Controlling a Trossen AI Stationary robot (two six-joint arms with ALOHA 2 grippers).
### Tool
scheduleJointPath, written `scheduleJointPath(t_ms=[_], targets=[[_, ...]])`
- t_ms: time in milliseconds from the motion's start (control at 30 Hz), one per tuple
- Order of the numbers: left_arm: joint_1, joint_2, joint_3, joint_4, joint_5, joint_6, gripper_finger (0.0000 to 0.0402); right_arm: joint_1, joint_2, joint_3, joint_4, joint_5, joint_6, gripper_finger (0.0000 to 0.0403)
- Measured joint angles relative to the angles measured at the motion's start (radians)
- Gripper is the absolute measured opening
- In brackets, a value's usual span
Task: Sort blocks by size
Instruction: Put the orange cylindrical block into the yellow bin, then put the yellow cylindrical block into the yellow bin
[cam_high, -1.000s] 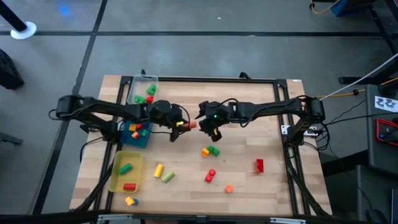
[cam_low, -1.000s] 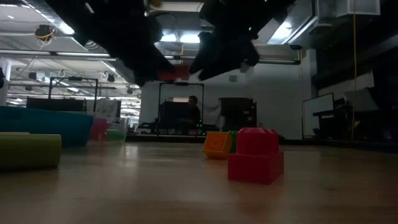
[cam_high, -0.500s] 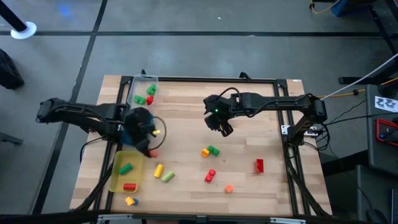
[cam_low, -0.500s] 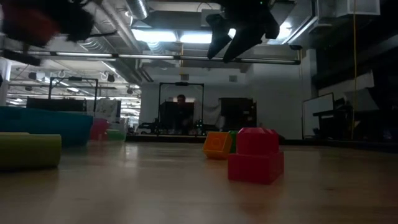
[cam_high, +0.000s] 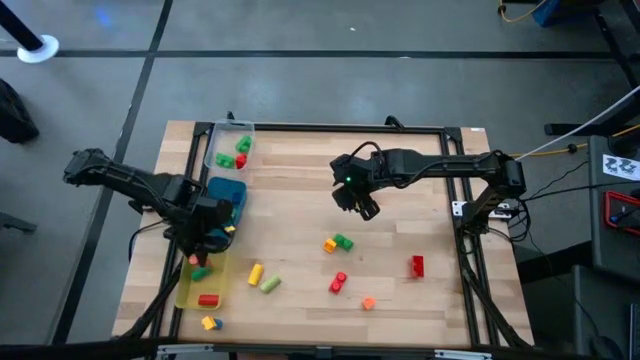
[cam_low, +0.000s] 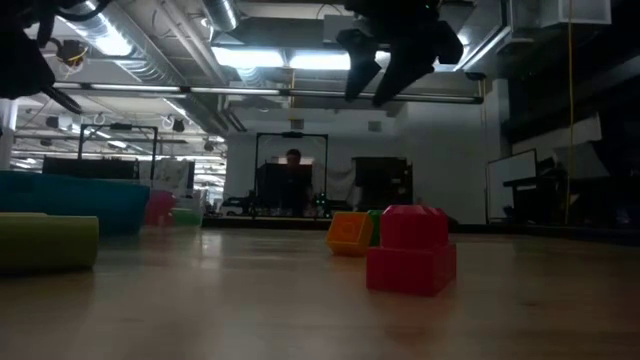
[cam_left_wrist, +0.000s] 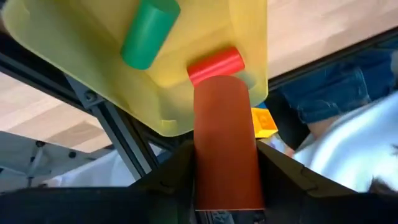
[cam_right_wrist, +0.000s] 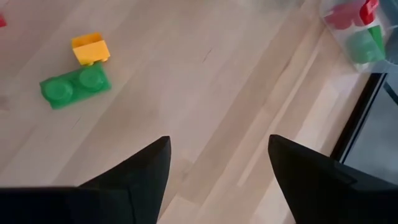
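Note:
My left gripper (cam_high: 205, 245) hangs over the far end of the yellow tray (cam_high: 186, 290) and is shut on a red-brown cylinder block (cam_left_wrist: 225, 124). A green cylinder (cam_left_wrist: 149, 31) and a red cylinder (cam_left_wrist: 214, 62) lie in that tray. My right gripper (cam_high: 365, 206) stands open above the table's middle, holding nothing. Below it a green brick (cam_right_wrist: 74, 87) and a yellow block (cam_right_wrist: 90, 48) lie on the wood. More blocks (cam_high: 339, 282) are scattered toward the near edge. My left gripper pinches the red-brown cylinder by its round sides (cam_left_wrist: 208, 180) between the two fingers. The cylinder lies along the fingers, and its free end (cam_left_wrist: 221, 84) sticks out past them. The fingers slant down from the far side. The block is lifted clear above the yellow tray.
A blue tray (cam_high: 232, 193) and a clear tray (cam_high: 222, 135) with red and green blocks stand beyond the yellow one along the left side. A yellow block (cam_high: 209, 322) lies by the yellow tray's near end. A red brick (cam_high: 417, 265) sits on open wood at the right.
My left gripper has carried the red-brown cylinder from the table's middle toward the left and near edges, past the blue tray to above the yellow tray, rolling its wrist on the way. My right gripper has stayed open, risen a little and tipped.

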Motion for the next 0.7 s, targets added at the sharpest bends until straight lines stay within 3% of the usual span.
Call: scheduleJointPath(t_ms=[267, 700], targets=[[-0.022, 0.007, 0.000, 0.000, -0.136, 0.002, 0.0131, 0.000, 0.000, 0.000, -0.010, 0.000, 0.000, 0.0269], [-0.022, 0.006, 0.000, -0.009, -0.167, 0.018, 0.0198, 0.000, 0.000, 0.000, -0.016, 0.000, 0.000, 0.0269]])
